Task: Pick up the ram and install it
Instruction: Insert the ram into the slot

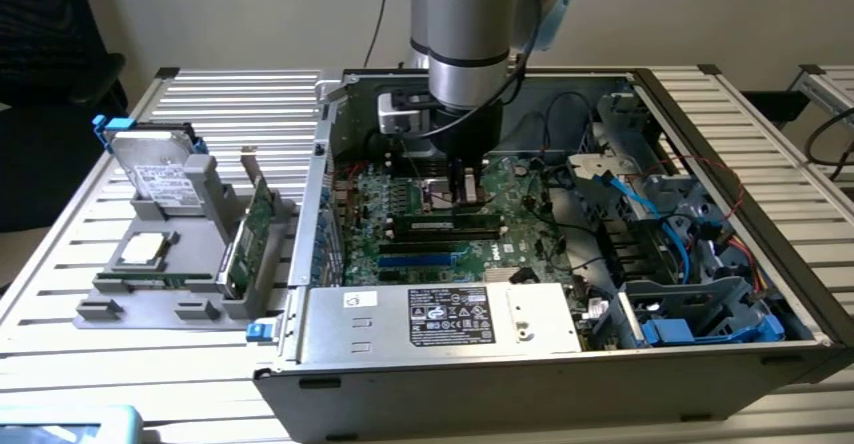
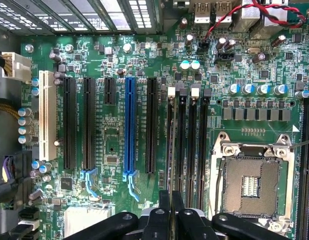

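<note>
We saw the gripper [image 2: 170, 199] pinched shut on the ram [image 1: 447, 227]. The ram stood on edge along the slots [image 2: 194, 150], with the socket [image 2: 249, 182] near and the walls of the case [image 1: 400, 394] well apart.

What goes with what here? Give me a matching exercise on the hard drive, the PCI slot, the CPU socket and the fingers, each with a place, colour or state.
1 hard drive
2 PCI slot
3 CPU socket
4 fingers

A white
B shut
C standing in the grey holder beside the computer case
D no processor in it

Pairs: 1-C, 2-A, 3-D, 4-B.
</note>
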{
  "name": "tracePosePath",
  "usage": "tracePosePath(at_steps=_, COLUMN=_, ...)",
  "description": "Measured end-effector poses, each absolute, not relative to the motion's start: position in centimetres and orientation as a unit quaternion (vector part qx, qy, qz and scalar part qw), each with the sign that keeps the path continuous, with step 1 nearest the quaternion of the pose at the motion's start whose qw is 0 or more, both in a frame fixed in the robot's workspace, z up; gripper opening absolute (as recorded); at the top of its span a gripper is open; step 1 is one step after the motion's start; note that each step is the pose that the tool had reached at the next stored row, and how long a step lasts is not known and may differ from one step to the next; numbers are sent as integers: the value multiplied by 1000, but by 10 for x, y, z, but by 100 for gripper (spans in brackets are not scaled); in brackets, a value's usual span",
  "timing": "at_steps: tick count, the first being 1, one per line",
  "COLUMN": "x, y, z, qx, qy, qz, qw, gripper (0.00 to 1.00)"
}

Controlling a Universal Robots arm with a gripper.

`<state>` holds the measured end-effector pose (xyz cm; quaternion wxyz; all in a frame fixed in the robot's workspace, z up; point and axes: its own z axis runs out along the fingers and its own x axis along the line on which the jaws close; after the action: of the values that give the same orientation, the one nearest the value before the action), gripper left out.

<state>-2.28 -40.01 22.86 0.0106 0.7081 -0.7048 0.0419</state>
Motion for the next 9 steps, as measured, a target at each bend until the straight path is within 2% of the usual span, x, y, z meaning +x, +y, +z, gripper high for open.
tracePosePath(at_steps=9, x=-24, y=-400, z=228, qx=708, qy=-705, qz=43, qw=9, gripper=13)
